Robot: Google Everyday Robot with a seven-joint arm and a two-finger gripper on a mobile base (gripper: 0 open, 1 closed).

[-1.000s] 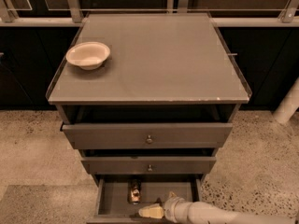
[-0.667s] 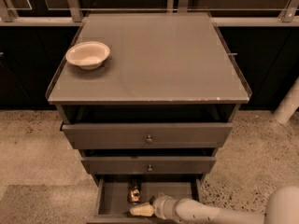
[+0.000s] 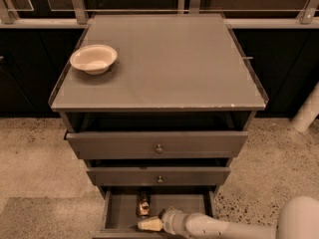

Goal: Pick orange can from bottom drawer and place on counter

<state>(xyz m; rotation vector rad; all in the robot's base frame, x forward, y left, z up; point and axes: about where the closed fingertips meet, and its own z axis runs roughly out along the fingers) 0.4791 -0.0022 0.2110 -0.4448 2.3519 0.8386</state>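
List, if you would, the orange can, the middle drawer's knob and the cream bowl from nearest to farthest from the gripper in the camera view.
The gripper is in the bottom drawer.
1. Orange can, just behind it there.
2. Middle drawer's knob, above.
3. Cream bowl, on the counter, left side.

End effector (image 3: pixel 149 225) shifted left inside bottom drawer (image 3: pixel 119 210), nearer orange can (image 3: pixel 143 204); arm (image 3: pixel 299 218) entered lower right.
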